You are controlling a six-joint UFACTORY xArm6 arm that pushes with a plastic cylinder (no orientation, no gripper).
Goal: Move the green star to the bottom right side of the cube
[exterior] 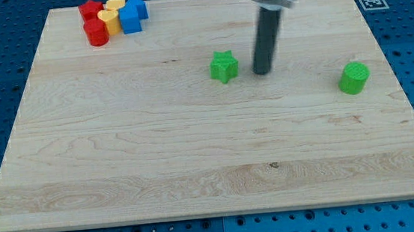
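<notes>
The green star (223, 66) lies on the wooden board (195, 154), a little above the middle. My tip (262, 73) stands just to the star's right, a small gap away and not touching it. A blue cube (130, 20) sits in the cluster at the view's top left, with a second blue block (137, 5) behind it. The rod (267, 42) comes down from the top of the view.
A cluster at the view's top left holds red blocks (95, 32), yellow blocks (111, 19) and the blue ones, packed close together. A green cylinder-like block (353, 78) sits alone at the view's right. A fiducial tag (369, 0) marks the board's top right corner.
</notes>
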